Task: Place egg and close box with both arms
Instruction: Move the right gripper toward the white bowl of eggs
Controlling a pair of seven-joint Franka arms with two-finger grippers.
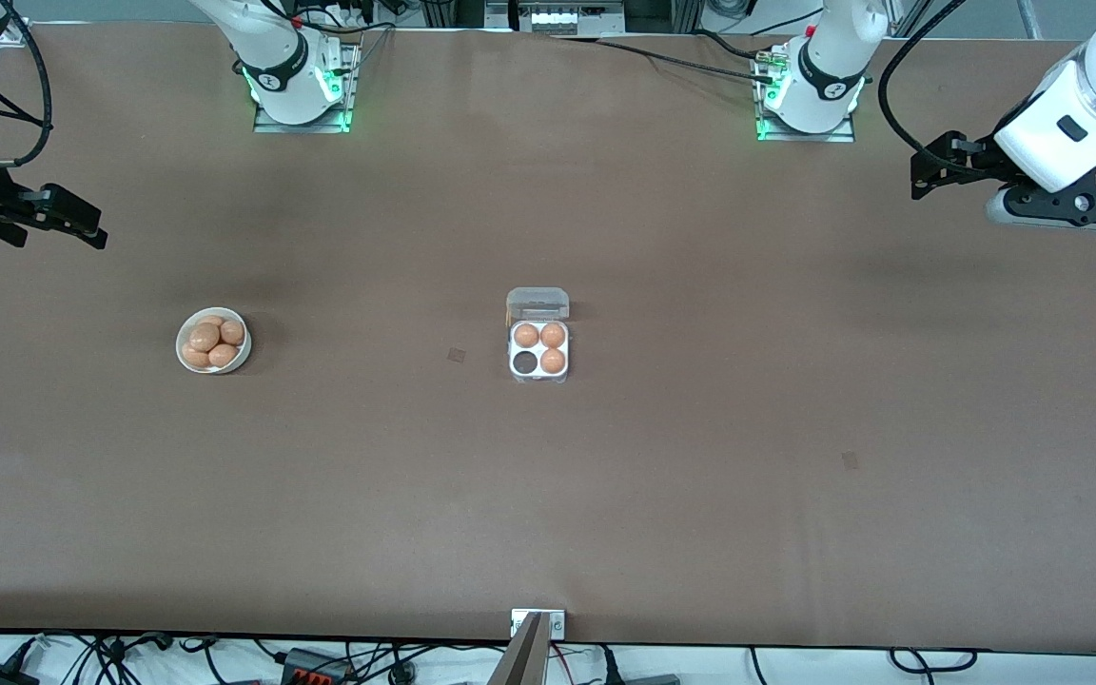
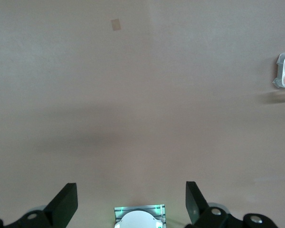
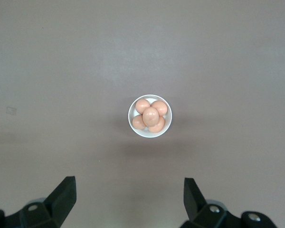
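While lid stands open, box [image 1: 538, 350] holds three eggs, one cell empty; left gripper [image 2: 131, 204], right gripper [image 3: 129, 202] jaws wide, empty.

This looks like a robotics lab rather than a home or kitchen. A wide table [image 1: 548, 495] covered in plain brown sheeting fills the front view, with two white arm bases [image 1: 301, 81] bolted to metal plates along one edge — green status lights glow at each. Black cables [image 1: 662, 59] trail off the table by the bases, and more cables and what may be power adapters [image 1: 310, 663] lie along the edge nearest the front camera. Aluminium framing [image 1: 548, 14] shows above the bases.
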